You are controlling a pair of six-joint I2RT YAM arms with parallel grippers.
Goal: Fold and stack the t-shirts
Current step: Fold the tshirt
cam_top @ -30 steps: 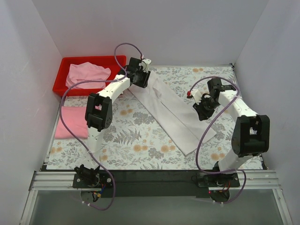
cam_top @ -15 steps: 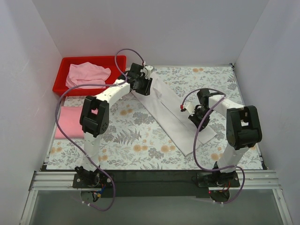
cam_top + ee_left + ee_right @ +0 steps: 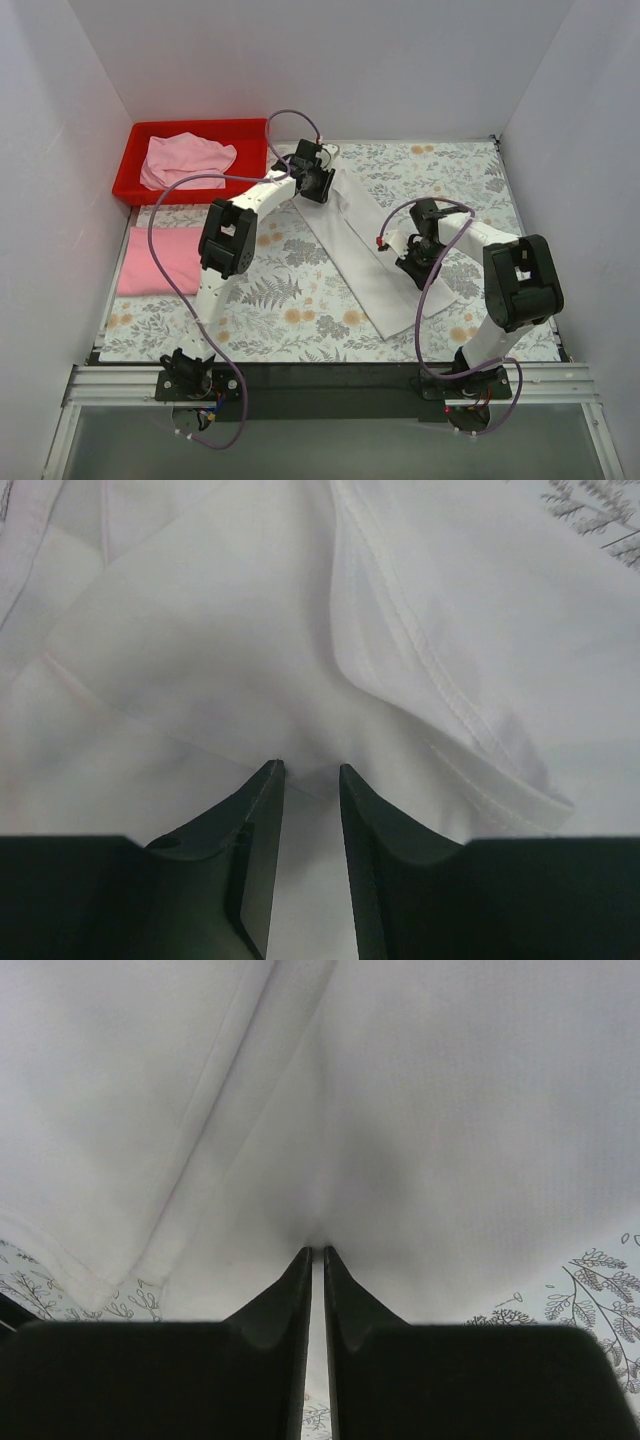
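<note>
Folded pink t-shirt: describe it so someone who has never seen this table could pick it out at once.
Find the red bin in the far left corner. Just on its near side, on the floral cloth, lies the folded pink t-shirt, a flat rectangle. The other pink t-shirt sits crumpled inside the bin; the white t-shirt is a long strip in the middle.

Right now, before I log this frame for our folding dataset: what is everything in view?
white t-shirt: 1, white, long strip lying diagonally mid-table
folded t-shirt: 1, pink, left side of table
crumpled t-shirt: 1, pink, inside the bin
bin: 1, red, far left corner
table cover: 1, floral print, under the shirts
left gripper: 1, black, part open at the white t-shirt's far end
right gripper: 1, black, pinching its right edge
</note>
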